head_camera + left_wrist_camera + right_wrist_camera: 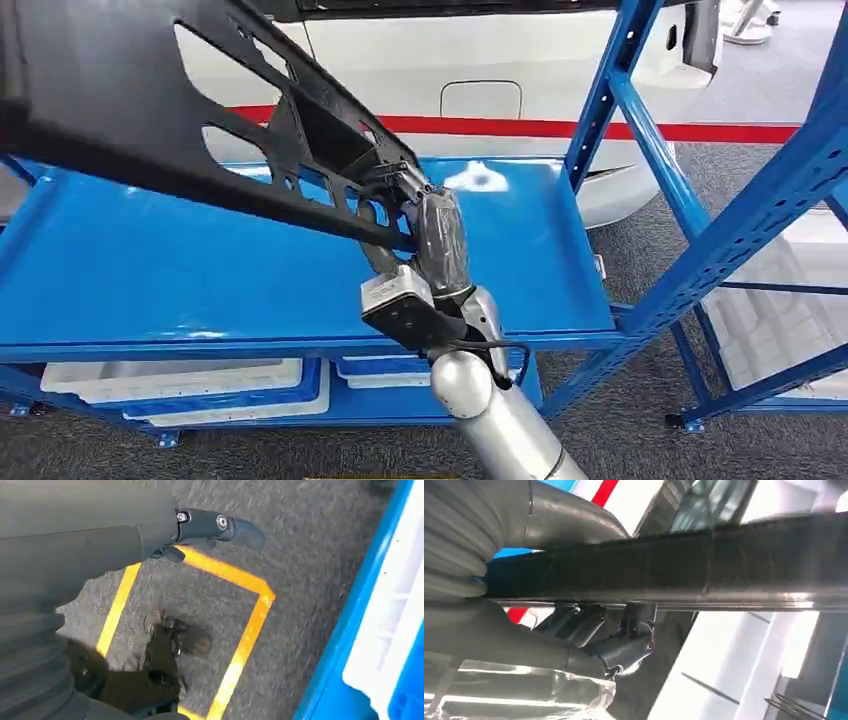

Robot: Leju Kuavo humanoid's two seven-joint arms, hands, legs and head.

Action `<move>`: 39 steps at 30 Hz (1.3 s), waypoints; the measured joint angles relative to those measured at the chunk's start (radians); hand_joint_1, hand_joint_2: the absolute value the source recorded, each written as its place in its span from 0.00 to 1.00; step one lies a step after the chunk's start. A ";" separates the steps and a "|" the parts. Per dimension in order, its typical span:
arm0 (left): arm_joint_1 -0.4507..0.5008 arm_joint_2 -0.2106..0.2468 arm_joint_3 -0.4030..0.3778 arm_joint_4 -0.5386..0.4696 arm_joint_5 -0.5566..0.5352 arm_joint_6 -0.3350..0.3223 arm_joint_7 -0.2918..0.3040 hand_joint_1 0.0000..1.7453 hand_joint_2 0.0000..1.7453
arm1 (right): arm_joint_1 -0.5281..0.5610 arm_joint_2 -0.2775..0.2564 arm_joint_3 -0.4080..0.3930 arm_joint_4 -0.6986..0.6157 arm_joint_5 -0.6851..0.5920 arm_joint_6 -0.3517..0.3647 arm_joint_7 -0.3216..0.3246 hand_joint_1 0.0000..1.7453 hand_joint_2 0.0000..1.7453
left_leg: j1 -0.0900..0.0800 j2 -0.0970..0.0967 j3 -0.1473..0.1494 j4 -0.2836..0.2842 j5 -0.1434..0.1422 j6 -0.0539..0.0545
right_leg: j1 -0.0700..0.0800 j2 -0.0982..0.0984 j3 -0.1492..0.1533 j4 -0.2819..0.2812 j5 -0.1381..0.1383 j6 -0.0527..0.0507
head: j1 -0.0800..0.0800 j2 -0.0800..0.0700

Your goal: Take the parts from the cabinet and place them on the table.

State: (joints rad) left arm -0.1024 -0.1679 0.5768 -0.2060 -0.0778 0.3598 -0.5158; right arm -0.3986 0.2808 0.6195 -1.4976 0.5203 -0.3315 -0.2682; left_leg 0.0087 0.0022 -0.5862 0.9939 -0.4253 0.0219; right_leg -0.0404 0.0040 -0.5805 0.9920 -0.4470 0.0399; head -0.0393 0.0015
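Silver forearm (500, 420) of the right arm rises from the lower edge of the head view. The right hand (435, 240), wrapped in clear film, grips the large black perforated plastic panel (200, 120) by its near corner. In the right wrist view, dark fingers (624, 647) curl under the panel's long black edge (674, 565). The panel is held tilted, above the blue metal shelf (200, 280) of the cabinet, not resting on it. White plastic trays (170, 378) sit on the lower level. Beyond the blue uprights (610, 90) stands a white vehicle body with a red barrier band in front of it. The left hand (210, 525) hangs over grey carpet with yellow floor tape (245, 635), fingers extended, holding nothing.
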 joint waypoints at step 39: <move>0.012 -0.027 0.114 0.002 0.066 0.116 0.077 0.00 1.00 | -0.168 0.085 0.109 0.195 -0.184 0.013 0.018 1.00 1.00 | 0.013 -0.006 -0.145 0.311 -0.152 -0.037 | 0.018 -0.002 0.004 -0.009 0.013 -0.052 | -0.003 0.000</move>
State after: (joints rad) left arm -0.0901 -0.1953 0.6912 -0.2041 -0.0122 0.4757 -0.4383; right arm -0.5663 0.3662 0.7286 -1.3027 0.3361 -0.3186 -0.2499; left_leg 0.0215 -0.0036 -0.7307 1.3044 -0.5769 -0.0147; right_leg -0.0226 0.0024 -0.5762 0.9829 -0.4342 -0.0119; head -0.0427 0.0015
